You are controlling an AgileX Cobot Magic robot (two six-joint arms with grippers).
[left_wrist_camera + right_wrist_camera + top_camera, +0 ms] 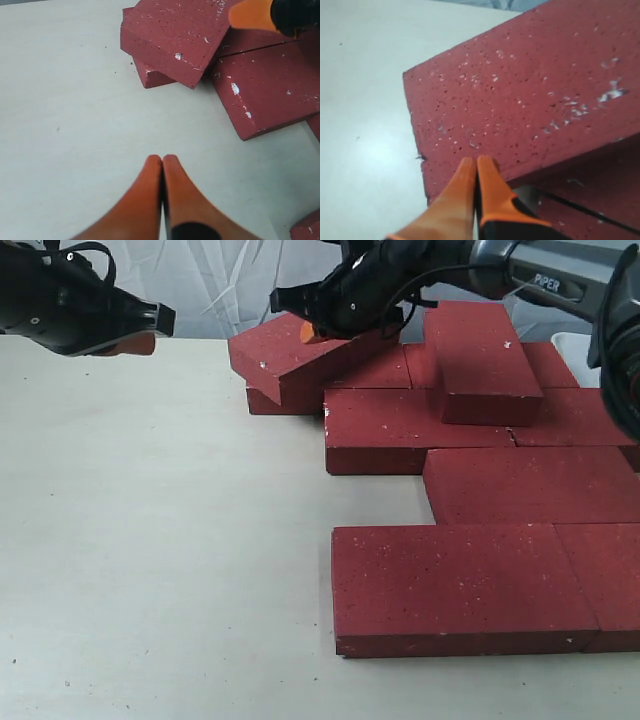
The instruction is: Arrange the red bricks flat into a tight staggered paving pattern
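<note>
Exterior view showed bricks [470, 490] paved flat at right — one brick [285, 355] lay tilted on another at the back. Right gripper [476, 167], closed and empty, sat at its top face; left gripper [162, 165] hovered closed, empty. Likely heavy, rigid, gritty — grip across the short width.

Exterior view: the left claw [143, 332] is held at 10 o'clock, tips pressed together, pointing toward 3 o'clock. The right claw [303, 325] is at 12 o'clock, tips likewise together, pointing toward 9 o'clock.
</note>
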